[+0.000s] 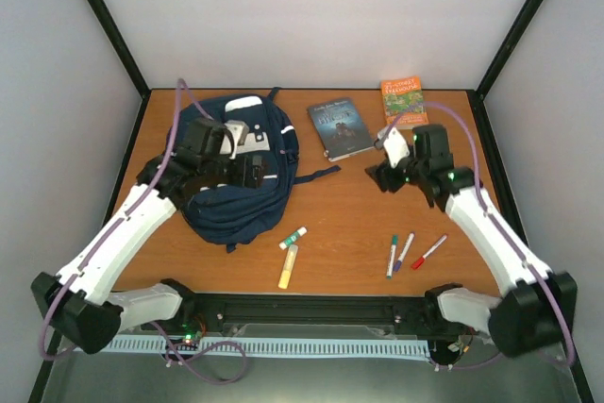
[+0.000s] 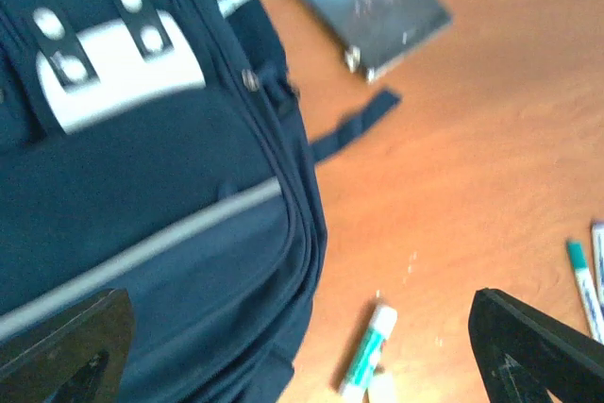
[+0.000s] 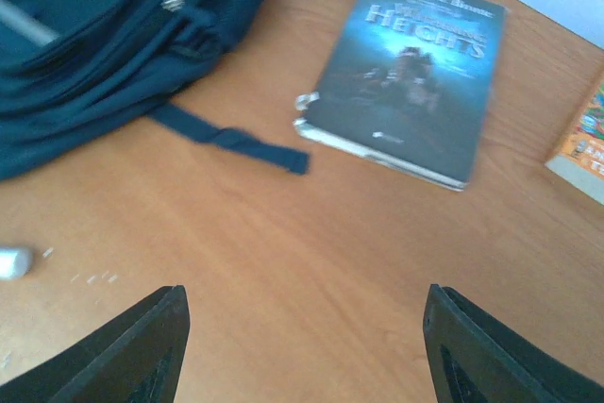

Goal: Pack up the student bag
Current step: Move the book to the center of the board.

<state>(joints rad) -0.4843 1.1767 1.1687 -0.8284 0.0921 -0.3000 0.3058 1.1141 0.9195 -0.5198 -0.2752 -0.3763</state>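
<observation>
The student bag is navy with white patches and lies flat at the table's left. My left gripper hovers over its right side. In the left wrist view the left gripper is open wide, with the bag under its left finger and bare table under the right one. My right gripper hangs over the table to the right of the bag. It is open too, with only wood between its fingers. The bag's loose strap trails toward the right gripper.
A dark blue book and an orange book lie at the back. A green-and-white glue stick and a yellow highlighter lie in front of the bag. Three markers lie at the front right.
</observation>
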